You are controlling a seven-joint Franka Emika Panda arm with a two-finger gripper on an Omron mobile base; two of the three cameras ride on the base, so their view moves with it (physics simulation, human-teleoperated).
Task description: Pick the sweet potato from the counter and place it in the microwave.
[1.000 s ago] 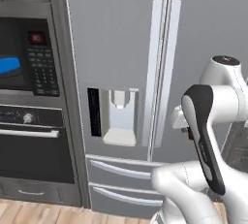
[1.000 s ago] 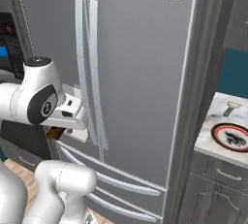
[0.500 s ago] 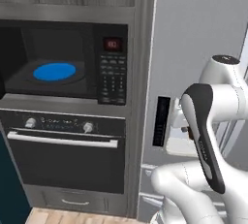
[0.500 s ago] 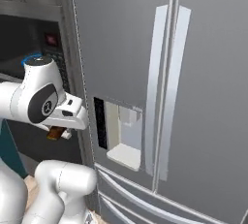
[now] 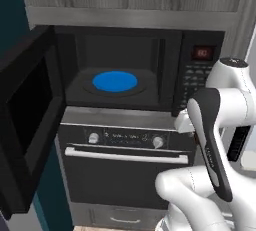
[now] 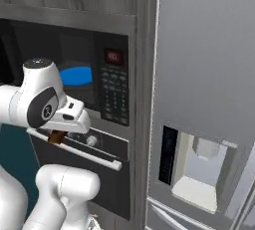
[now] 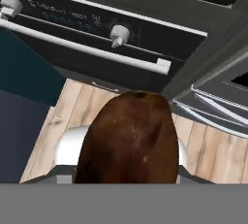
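The microwave (image 5: 125, 70) stands open, its door (image 5: 27, 120) swung wide to the left and jutting toward the room, so the left side of the opening is walled off by that black panel. The cavity itself is free: the blue plate (image 5: 115, 81) lies bare on its floor, with open space above it up to the dark ceiling. On the right, the button panel (image 6: 114, 92) closes that side. Below the opening, the oven handle (image 5: 125, 155) sticks out as a bar. The sweet potato (image 7: 128, 140) hangs low, in front of the oven knobs (image 7: 118, 35), beneath the cavity's level.
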